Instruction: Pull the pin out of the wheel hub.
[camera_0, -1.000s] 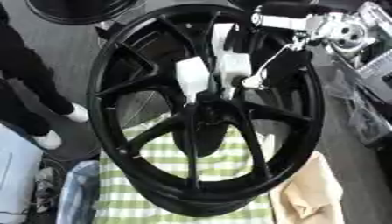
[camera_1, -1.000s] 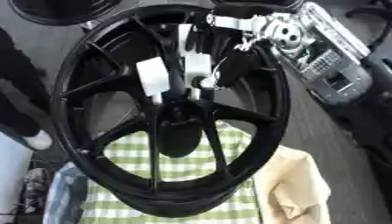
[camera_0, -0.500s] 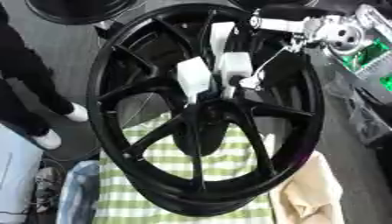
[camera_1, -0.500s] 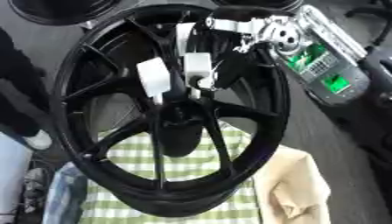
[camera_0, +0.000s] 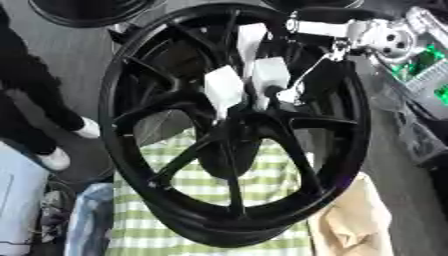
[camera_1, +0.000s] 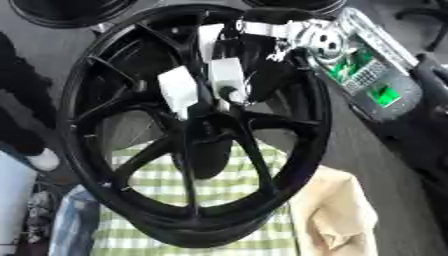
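A large black spoked wheel (camera_0: 140, 75) stands tilted on a green-and-white checked cloth (camera_0: 262, 175). My right arm, with a silver joint (camera_0: 385, 40), comes in from the upper right over the rim. My right hand (camera_0: 269, 75) sits at the hub (camera_0: 236, 120), with its dark fingers (camera_0: 223, 90) among white blocks that stand on the wheel. A small dark round fingertip of the hand shows against a white block. My left hand is in no view.
A person's dark legs and white shoes (camera_0: 61, 159) stand at the left. A beige cloth (camera_1: 337, 215) lies at the lower right. A device with green lights (camera_1: 367, 75) sits at the right. More black rims (camera_0: 87, 12) lie at the top.
The hand stays at the hub and the wheel has turned counter-clockwise. The device at the right has lit up green.
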